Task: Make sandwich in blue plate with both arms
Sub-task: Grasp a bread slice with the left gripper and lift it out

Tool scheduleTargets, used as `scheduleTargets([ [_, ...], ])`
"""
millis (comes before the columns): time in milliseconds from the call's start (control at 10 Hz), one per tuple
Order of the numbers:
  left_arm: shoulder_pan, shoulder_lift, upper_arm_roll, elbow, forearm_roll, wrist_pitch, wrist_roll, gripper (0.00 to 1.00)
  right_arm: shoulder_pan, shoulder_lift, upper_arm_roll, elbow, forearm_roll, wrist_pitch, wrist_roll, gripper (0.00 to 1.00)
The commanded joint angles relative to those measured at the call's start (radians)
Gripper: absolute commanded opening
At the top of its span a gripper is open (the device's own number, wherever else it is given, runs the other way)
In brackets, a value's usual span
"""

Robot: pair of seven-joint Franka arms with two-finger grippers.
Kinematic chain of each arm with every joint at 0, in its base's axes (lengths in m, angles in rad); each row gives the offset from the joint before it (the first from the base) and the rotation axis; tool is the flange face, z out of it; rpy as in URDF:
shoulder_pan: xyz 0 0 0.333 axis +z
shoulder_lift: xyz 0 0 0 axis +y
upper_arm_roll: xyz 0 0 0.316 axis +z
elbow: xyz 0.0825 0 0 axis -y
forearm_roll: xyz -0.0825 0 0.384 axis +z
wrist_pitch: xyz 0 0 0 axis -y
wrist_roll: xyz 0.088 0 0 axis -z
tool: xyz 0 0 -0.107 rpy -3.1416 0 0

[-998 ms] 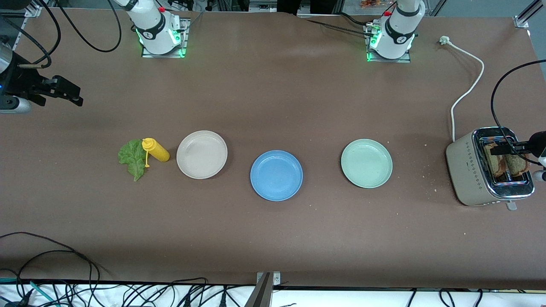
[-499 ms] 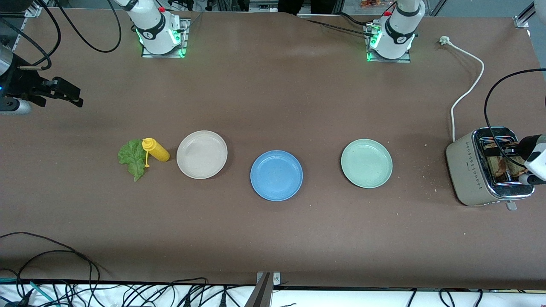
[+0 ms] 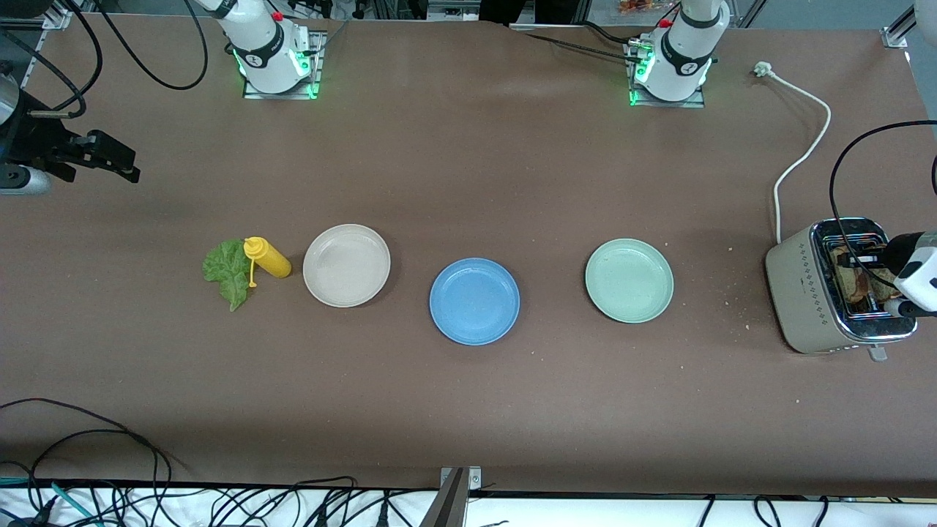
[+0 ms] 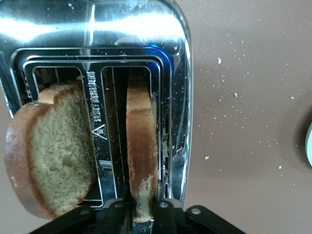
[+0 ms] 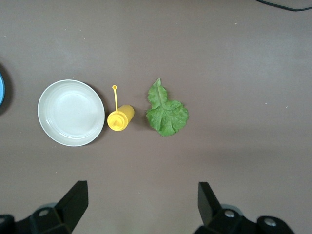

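I have the left claw (image 4: 143,214) down at the toaster (image 3: 812,293), at the left arm's end of the counter (image 3: 468,410), its fingers pinched on the top edge of one toast slice (image 4: 141,156) standing in its slot. The second toast slice (image 4: 51,156) leans out of the neighbouring slot, tilted away from the gripped one. The blue plate (image 3: 474,301) sits bare mid-counter between the beige plate (image 3: 346,265) and the pale green plate (image 3: 629,280), well apart from the toaster.

My worry is the grip: I hold only a thin strip of crust, so the slice could crumble or slip as I pull up. If I lift off-vertical, the bread may drag on the slot wires and tip the toaster; I can't quite tell from the front view how centred I am. The leaning slice could also be knocked out.

The right claw (image 5: 141,204) waits with its fingers wide apart, up over the lettuce leaf (image 3: 228,272) and the yellow bottle (image 3: 267,258).
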Motion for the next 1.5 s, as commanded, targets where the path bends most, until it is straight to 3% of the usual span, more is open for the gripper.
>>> scheduleTargets([
  [0,-0.001,-0.015,0.005,0.018,0.039,-0.024,0.008,0.0,-0.002,-0.015,0.004,0.004,-0.011,-0.016,-0.009,1.0],
  [299,0.002,-0.059,0.002,0.101,0.039,-0.08,0.01,0.0,-0.002,-0.008,0.004,0.004,-0.003,-0.031,-0.01,1.0],
  [798,-0.015,-0.188,-0.03,0.142,-0.012,-0.24,-0.036,0.0,-0.004,0.014,0.001,0.005,0.04,-0.02,-0.012,1.0],
  [1098,-0.017,-0.179,-0.157,0.133,-0.138,-0.237,-0.405,0.0,-0.004,0.026,0.001,0.005,0.039,-0.02,-0.012,1.0],
  [1397,-0.044,-0.144,-0.239,0.114,-0.357,-0.202,-0.651,0.0,-0.007,0.035,0.0,0.004,0.04,-0.02,-0.012,1.0],
])
